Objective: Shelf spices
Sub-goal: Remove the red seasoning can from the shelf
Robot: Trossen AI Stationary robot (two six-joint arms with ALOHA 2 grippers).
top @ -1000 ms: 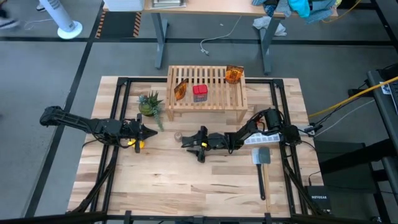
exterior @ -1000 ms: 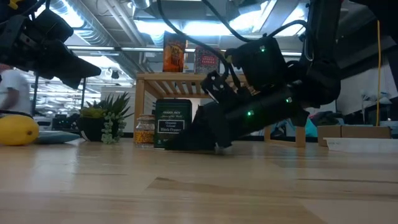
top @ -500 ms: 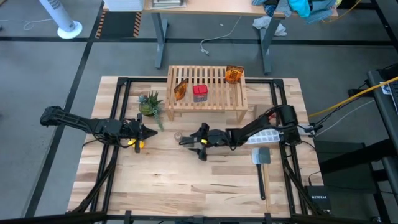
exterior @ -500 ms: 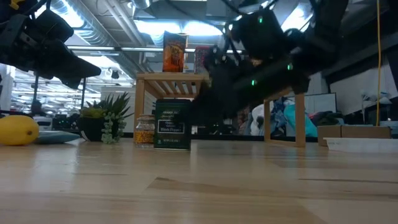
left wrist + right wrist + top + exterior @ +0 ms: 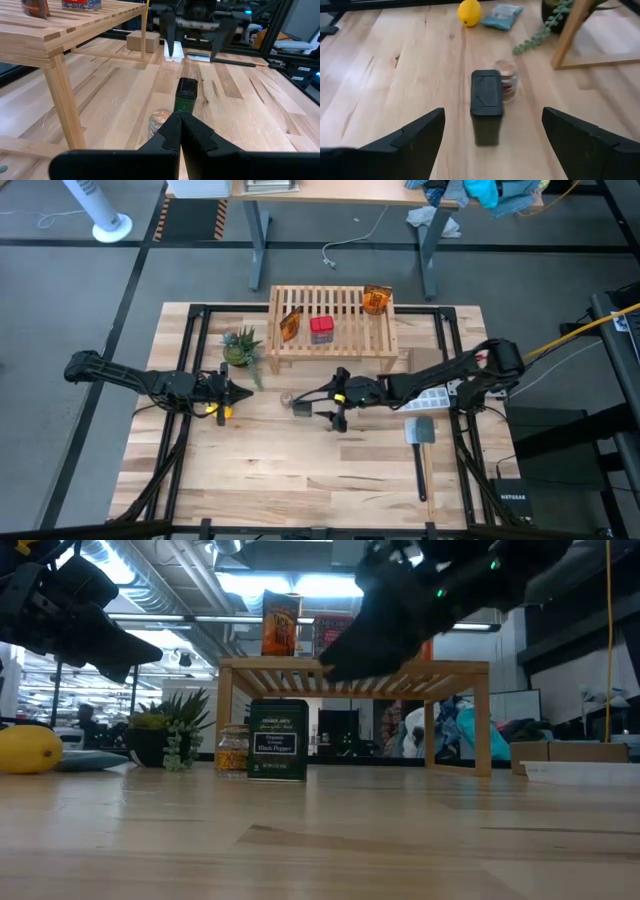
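Orange packets (image 5: 291,323) and the red tin (image 5: 321,328) sit on the shelf (image 5: 345,346), while we hover our spread right pincer (image 5: 322,405) by the dark grey box (image 5: 301,406) and clear jar (image 5: 287,397) on the table (image 5: 300,470); left pincer (image 5: 236,392) pressed together.

bright overhead ceiling lights, glare in low view; right gripper (image 5: 400,615) blurred, backlit; soft shadows on table (image 5: 300,470)
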